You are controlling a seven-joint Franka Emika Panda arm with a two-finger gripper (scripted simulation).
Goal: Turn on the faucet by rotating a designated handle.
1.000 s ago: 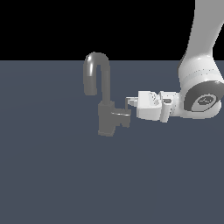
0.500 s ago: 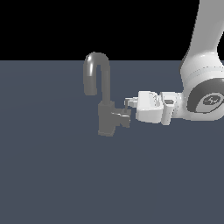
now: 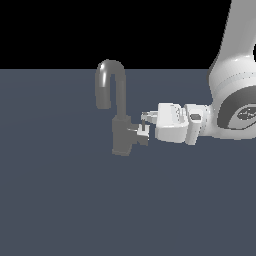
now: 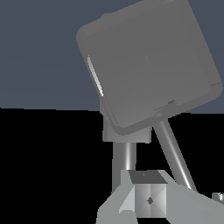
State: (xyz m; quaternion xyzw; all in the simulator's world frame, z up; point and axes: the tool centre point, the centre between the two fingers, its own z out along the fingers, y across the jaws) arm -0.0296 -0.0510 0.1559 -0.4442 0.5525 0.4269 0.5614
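The grey faucet (image 3: 121, 137) stands mid-scene, its hook-shaped spout (image 3: 111, 80) rising above a blocky body. The handle (image 3: 139, 135) sticks out of the body toward the exterior view's right, with a thin pin lever (image 3: 144, 121) at its end. My gripper (image 3: 144, 125) reaches in horizontally from the right, and its fingertips touch the handle's end by the pin. In the wrist view the handle's end face (image 4: 148, 65) fills most of the frame, with the pin (image 4: 174, 155) and the spout (image 4: 127, 155) behind it. My fingers (image 4: 148, 199) appear pressed together, holding nothing.
The faucet stands on a flat dark blue-grey floor (image 3: 60, 200). My white arm (image 3: 235, 100) comes down at the exterior view's right edge. Nothing else shows.
My gripper has edged slightly toward the exterior view's left, closer against the handle's end. The faucet and handle look about the same.
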